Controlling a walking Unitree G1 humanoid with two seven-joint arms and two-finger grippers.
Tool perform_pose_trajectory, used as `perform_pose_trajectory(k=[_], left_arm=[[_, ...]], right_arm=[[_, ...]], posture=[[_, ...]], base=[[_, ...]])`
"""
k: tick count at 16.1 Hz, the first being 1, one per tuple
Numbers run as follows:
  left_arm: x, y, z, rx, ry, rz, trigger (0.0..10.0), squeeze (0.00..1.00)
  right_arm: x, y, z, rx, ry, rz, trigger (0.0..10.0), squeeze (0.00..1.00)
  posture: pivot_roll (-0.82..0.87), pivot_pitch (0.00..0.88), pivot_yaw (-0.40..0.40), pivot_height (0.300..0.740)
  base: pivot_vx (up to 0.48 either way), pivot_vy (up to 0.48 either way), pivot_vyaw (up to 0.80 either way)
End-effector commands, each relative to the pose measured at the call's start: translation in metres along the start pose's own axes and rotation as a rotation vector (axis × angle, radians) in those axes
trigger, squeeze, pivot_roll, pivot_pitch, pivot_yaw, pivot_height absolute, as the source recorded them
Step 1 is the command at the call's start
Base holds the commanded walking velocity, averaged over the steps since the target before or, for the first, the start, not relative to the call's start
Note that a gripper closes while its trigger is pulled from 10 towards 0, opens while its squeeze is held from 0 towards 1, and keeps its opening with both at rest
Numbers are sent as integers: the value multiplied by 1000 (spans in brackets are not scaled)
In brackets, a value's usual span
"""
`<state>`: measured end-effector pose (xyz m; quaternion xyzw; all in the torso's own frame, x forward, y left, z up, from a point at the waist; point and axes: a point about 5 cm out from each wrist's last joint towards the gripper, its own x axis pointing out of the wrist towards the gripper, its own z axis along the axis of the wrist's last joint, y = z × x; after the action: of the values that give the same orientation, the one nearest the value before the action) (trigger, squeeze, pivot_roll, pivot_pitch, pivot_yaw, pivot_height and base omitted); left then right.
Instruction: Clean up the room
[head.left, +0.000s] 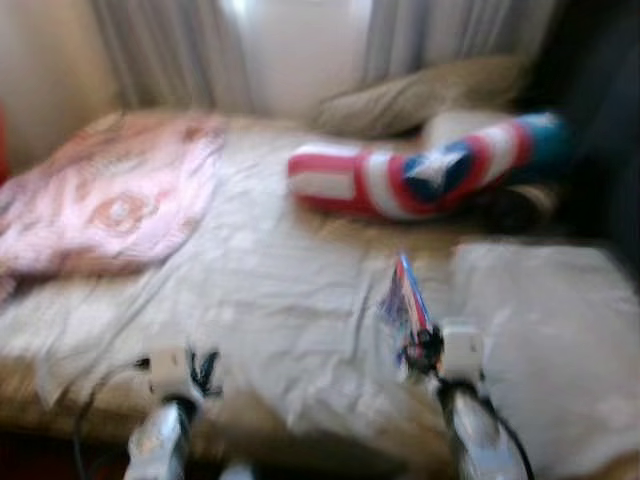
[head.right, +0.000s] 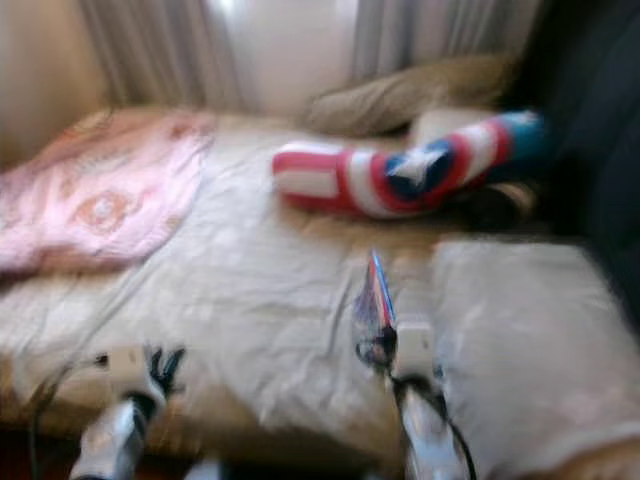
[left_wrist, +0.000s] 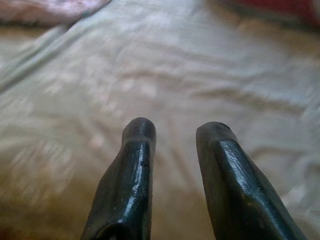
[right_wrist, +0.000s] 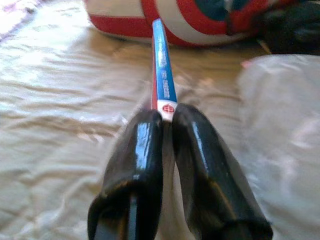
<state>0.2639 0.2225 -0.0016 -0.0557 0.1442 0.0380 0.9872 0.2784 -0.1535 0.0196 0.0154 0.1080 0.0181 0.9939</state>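
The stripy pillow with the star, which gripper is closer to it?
Right. The right gripper, shut on a blue wrapper, is well short of the pillow. The left gripper is open over the sheet, farther away.

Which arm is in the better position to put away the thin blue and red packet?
The right. The right gripper is already shut on the blue and red packet above the bed. The left gripper is open and holds nothing.

Silver arms (head.left: 160, 440) — glossy black fingers (left_wrist: 127, 185).
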Motion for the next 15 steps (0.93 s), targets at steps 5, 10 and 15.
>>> perform_pose_trajectory(k=[5, 10, 15], left_arm=[[-2, -1, -6, -18, 33, -15, 10000, 0], [-1, -2, -7, -20, 41, -25, 10000, 0], [-2, 0, -7, -26, 43, -16, 10000, 0]], right_arm=[[2, 1, 7, 0, -35, -4, 10000, 0], [-1, -11, -8, -29, 58, -89, 10000, 0], [-1, -14, -9, -38, 60, -117, 10000, 0]], posture=[[9, 0, -14, 650], [11, 0, -14, 650], [12, 0, -15, 650]], base=[[0, 0, 0], [106, 0, 0], [285, 0, 0]])
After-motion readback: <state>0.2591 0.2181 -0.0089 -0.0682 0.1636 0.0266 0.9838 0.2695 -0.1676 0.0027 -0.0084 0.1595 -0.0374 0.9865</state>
